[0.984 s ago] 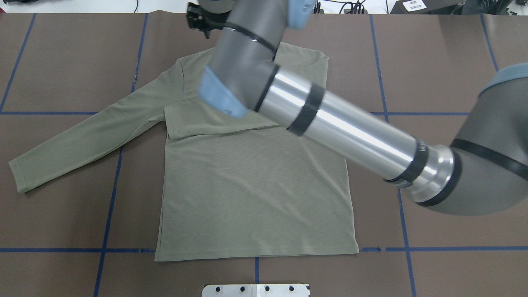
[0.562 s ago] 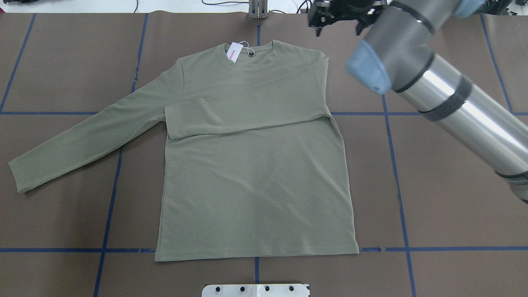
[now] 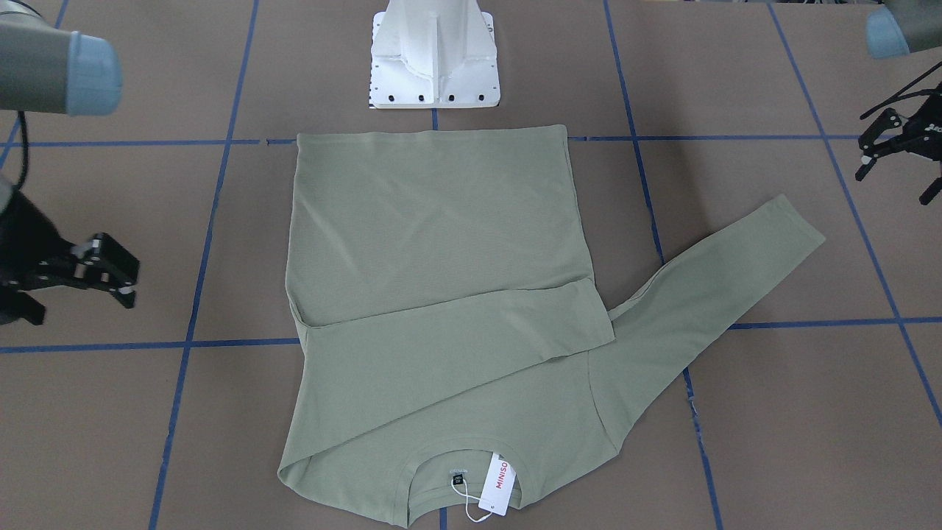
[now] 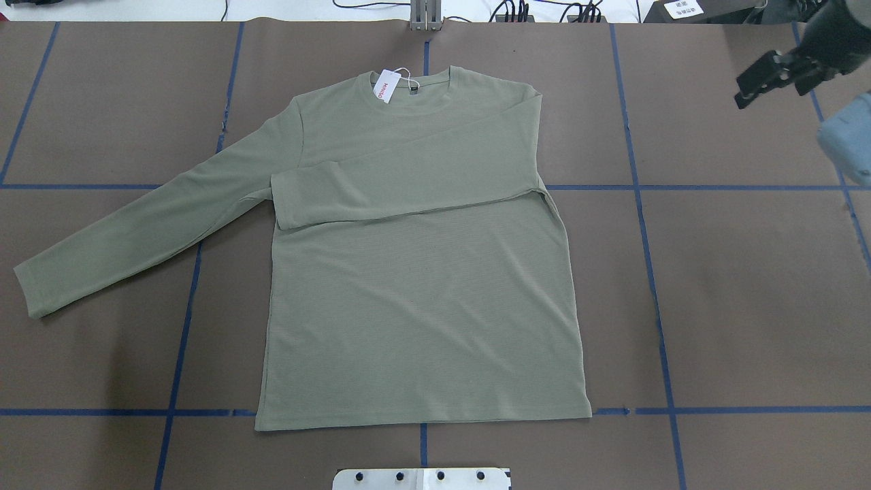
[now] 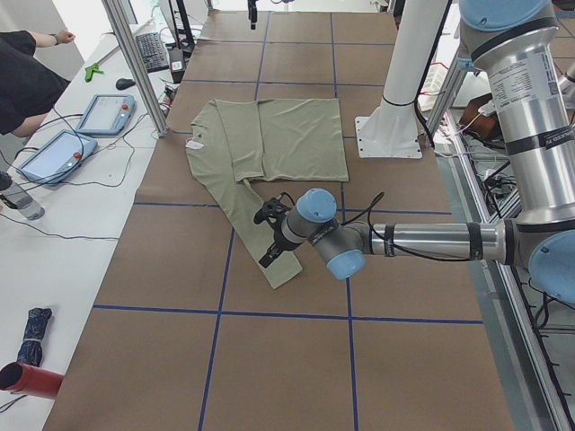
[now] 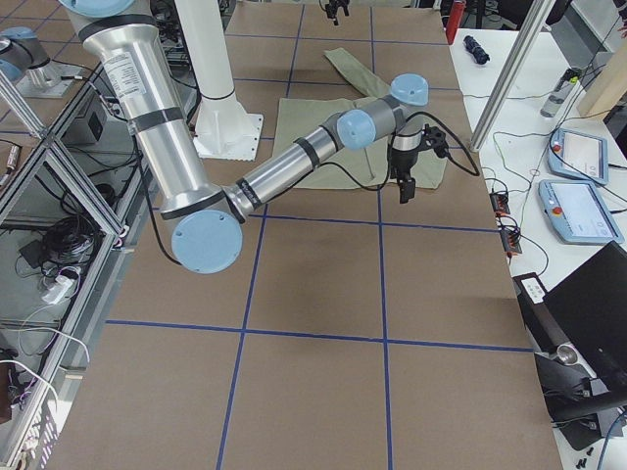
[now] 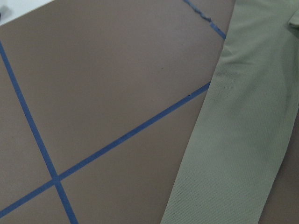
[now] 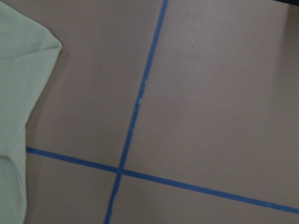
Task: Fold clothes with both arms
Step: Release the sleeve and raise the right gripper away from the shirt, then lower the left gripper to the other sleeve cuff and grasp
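1. Front-facing: the shirt [image 3: 434, 221] lies flat on the table [image 3: 773, 427], with its hem toward the base [image 3: 434, 59] and its collar and tag [image 3: 499, 482] away from it. It sits square to the tape [image 3: 188, 343], I judge so that folds land straight. The folded sleeve [image 3: 456, 324] crosses the chest. The free sleeve [image 3: 721, 283] slants out over the table. The left gripper [image 3: 892, 188] hangs beyond the free sleeve's cuff, fingers spread wide and empty. The right gripper [image 3: 73, 298] is well off the cloth on the other side, also gaping and empty.
2. Overhead: the right gripper sits by the far corner, well apart from the shirt, likely parked clear so it cannot snag the folded sleeve. The cloth is sage green and finely ribbed, smooth with faint creases.
3. Left side: the left gripper hangs near the free sleeve's cuff end, apparently placed to take it next. I cannot tell its finger gap from here.
4. Right side: the right gripper is raised near the shirt's collar end, and its finger gap is unclear here too.
5. Left wrist: only the free sleeve, tape and table show. No fingers are in view.
6. Right wrist: a shirt corner shows at the left edge, beside table and tape. No fingers are in view.
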### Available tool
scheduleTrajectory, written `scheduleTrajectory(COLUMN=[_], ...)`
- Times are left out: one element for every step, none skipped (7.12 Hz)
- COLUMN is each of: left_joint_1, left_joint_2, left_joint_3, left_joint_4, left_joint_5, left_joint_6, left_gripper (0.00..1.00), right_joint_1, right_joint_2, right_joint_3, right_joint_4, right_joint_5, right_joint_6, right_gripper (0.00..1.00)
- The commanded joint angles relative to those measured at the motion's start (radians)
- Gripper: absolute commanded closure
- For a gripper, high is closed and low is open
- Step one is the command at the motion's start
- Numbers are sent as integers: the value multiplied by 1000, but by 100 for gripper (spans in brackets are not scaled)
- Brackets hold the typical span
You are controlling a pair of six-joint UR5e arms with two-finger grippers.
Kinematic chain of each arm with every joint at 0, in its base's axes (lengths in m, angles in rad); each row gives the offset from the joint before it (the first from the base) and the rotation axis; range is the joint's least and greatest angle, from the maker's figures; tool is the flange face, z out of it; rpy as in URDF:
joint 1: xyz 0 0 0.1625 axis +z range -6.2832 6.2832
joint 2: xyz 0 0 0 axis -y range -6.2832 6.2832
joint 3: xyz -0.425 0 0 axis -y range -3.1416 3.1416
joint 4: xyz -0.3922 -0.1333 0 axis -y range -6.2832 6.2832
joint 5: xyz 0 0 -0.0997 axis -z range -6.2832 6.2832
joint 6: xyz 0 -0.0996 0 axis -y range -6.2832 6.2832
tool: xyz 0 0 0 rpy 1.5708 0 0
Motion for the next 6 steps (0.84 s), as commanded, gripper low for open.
scheduleTrajectory(left_joint_1=[183,226,280,308,317,329], left_joint_2=[12,12,12,9,3,1], left_joint_3=[12,30,44,65,91,95], left_joint_4=[-12,-12,-12,-26,-35,-35], left_joint_5=[125,139,178,198,202,218], left_joint_6=[-83,-83,-84,-83,-83,-83], left_gripper=[0,0,0,1,11,18], right_joint_1=[26,26,26,26,26,25], right_joint_2=[-125,-141,-150,-153,-153,-153], right_joint_3=[89,88,89,89,89,88], right_joint_4=[1,1,1,1,1,1], right_joint_5=[9,7,7,6,6,7], right_joint_6=[-30,-30,-26,-24,-25,-25], right_gripper=[0,0,0,0,0,0])
